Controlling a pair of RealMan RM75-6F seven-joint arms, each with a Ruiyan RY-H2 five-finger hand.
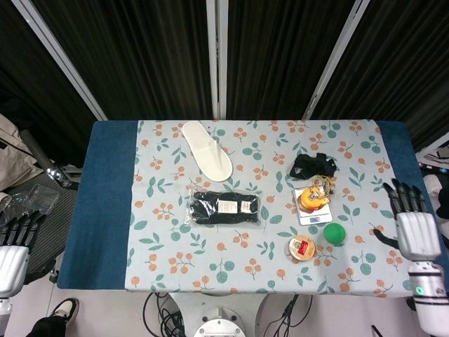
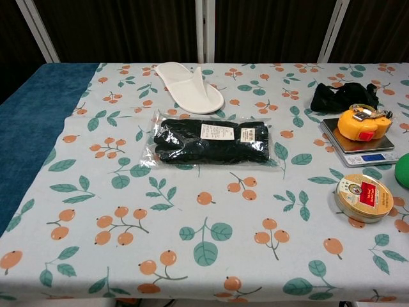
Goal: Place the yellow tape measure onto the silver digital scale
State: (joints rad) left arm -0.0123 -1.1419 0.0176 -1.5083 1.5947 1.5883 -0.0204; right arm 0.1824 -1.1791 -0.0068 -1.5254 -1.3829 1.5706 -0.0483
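The yellow tape measure (image 1: 313, 199) (image 2: 363, 125) lies on the silver digital scale (image 1: 313, 217) (image 2: 367, 151) at the right of the table. Nothing touches it. My right hand (image 1: 414, 225) is well to the right of the scale, at the table's right edge, its fingers spread and empty. My left hand (image 1: 14, 249) hangs off the table at the far left, fingers straight and empty. Neither hand shows in the chest view.
A black bundle (image 1: 312, 166) lies behind the scale, a green ball (image 1: 334, 233) and a round tin (image 1: 302, 247) in front of it. A black packet in plastic (image 1: 224, 208) sits mid-table, a white slipper (image 1: 207, 149) farther back.
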